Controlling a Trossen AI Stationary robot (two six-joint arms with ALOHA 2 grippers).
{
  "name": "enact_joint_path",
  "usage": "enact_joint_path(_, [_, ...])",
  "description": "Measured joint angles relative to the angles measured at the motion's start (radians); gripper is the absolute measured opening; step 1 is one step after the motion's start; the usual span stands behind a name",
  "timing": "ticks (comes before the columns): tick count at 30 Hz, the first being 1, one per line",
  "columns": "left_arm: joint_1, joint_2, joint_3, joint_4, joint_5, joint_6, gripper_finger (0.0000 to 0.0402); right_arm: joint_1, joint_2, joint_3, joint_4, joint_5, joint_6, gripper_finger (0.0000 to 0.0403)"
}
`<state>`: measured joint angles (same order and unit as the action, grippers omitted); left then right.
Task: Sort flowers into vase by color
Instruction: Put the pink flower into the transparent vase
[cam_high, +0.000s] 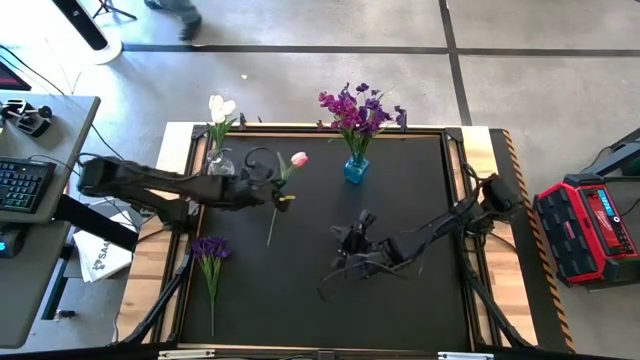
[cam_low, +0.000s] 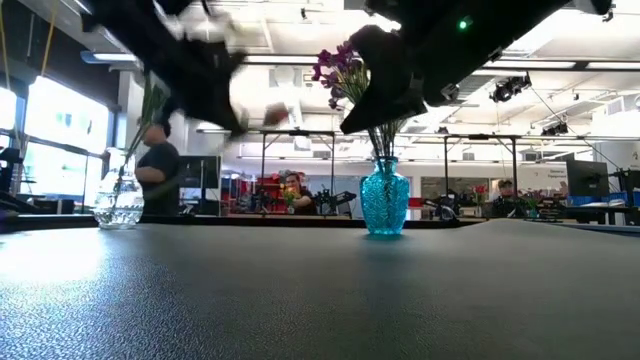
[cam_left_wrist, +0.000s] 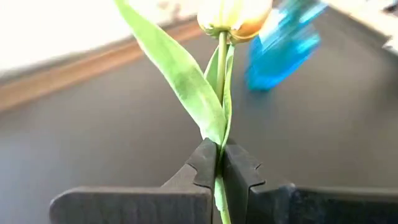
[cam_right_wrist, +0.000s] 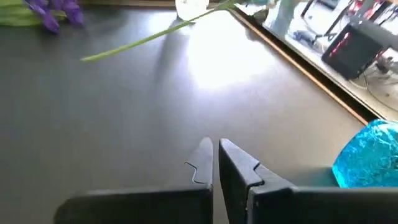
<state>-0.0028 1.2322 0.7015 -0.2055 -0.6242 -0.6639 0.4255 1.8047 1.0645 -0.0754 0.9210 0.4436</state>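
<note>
My left gripper (cam_high: 281, 199) is shut on a pink tulip (cam_high: 298, 158), left of the table's middle. A clear vase (cam_high: 220, 161) with a white flower (cam_high: 220, 108) stands at the far left. At the far middle, a blue vase (cam_high: 355, 169) holds purple flowers (cam_high: 356, 108). One more purple flower (cam_high: 210, 250) lies flat on the mat near the left edge. My right gripper (cam_right_wrist: 215, 153) hovers slightly open with nothing in it, right of the middle (cam_high: 338, 262), near side of the blue vase. My left gripper pinches the tulip's green stem (cam_left_wrist: 220, 138) between its two fingers, about midway along, just below where the long leaf (cam_left_wrist: 180, 74) joins. The fingers come from the table's left, slanting down, and lie across the stem. The tulip is off the mat, bud (cam_left_wrist: 235, 15) toward the far edge, stem end (cam_high: 268, 242) toward the near edge.
The black mat (cam_high: 400, 310) has a raised wooden border (cam_high: 470, 135). A desk with a keyboard (cam_high: 22, 185) stands off the left side and a red case (cam_high: 590, 225) off the right. People stand in the room behind the table (cam_low: 158, 170).
</note>
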Motion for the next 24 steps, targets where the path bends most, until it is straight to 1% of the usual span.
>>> enact_joint_path(3, [-0.079, -0.115, 0.004, 0.083, -0.084, 0.264, 0.0001, 0.020, 0.023, 0.000, 0.073, 0.030, -0.042, 0.0000])
enact_joint_path(6, [-0.185, -0.209, 0.005, 0.133, -0.205, 0.556, 0.0001, 0.029, 0.049, 0.000, 0.174, 0.031, -0.123, 0.0000])
enact_joint_path(8, [-0.254, -0.255, 0.005, 0.146, -0.321, 0.743, 0.0001, 0.029, 0.064, 0.000, 0.237, 0.016, -0.183, 0.0000])
enact_joint_path(12, [-0.345, -0.305, 0.005, 0.143, -0.619, 1.077, 0.0001, 0.024, 0.075, 0.000, 0.307, -0.033, -0.262, 0.0000])
enact_joint_path(15, [-0.351, -0.313, 0.004, 0.131, -0.752, 1.274, 0.0001, 0.016, 0.075, 0.000, 0.324, -0.053, -0.275, 0.0000])
enact_joint_path(17, [-0.336, -0.314, 0.004, 0.136, -0.820, 1.337, 0.0002, 0.013, 0.075, 0.000, 0.333, -0.061, -0.292, 0.0000])
enact_joint_path(19, [-0.309, -0.321, 0.004, 0.119, -0.845, 1.338, 0.0002, 0.009, 0.075, 0.000, 0.337, -0.061, -0.295, 0.0000])
enact_joint_path(20, [-0.293, -0.331, 0.004, 0.099, -0.835, 1.309, 0.0001, 0.006, 0.075, 0.000, 0.335, -0.063, -0.295, 0.0000])
enact_joint_path(22, [-0.252, -0.364, 0.004, 0.066, -0.756, 1.243, 0.0001, 0.006, 0.075, 0.000, 0.334, -0.064, -0.300, 0.0000])
enact_joint_path(24, [-0.203, -0.405, 0.004, 0.041, -0.681, 1.213, 0.0001, 0.006, 0.075, 0.000, 0.336, -0.065, -0.313, 0.0000])
